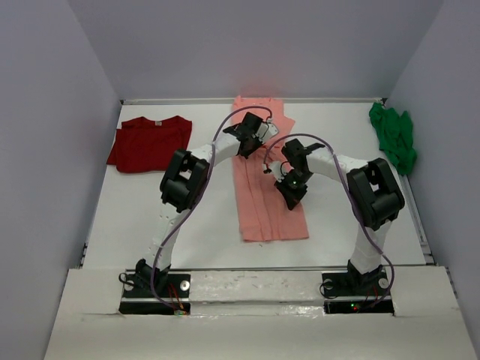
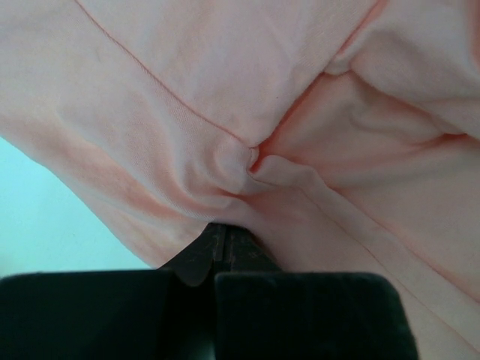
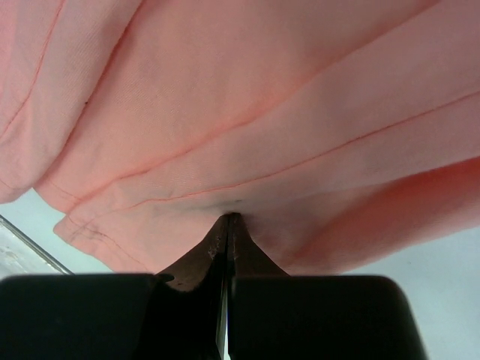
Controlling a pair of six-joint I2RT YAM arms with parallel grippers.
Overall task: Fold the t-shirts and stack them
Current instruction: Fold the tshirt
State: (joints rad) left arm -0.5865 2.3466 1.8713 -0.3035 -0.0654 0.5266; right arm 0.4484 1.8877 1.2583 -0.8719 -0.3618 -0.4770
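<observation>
The salmon-pink t-shirt [image 1: 264, 210] lies in the middle of the table as a long narrow strip running front to back. My left gripper [image 1: 246, 147] is over its far half. In the left wrist view that gripper [image 2: 225, 228] is shut, and the pink cloth [image 2: 187, 90] puckers into a knot just past its tips. My right gripper [image 1: 289, 198] is at the strip's right edge, towards its near end. Its jaws [image 3: 231, 219] are shut with the pink cloth [image 3: 247, 97] dimpled at their tips. The dark red t-shirt [image 1: 150, 142] lies flat at the back left. The green t-shirt [image 1: 394, 138] is crumpled at the back right.
Grey walls close the table [image 1: 187, 225] in on the left, back and right. Both arm bases [image 1: 154, 289] sit on the white ledge at the near edge, with cables looping over the pink strip.
</observation>
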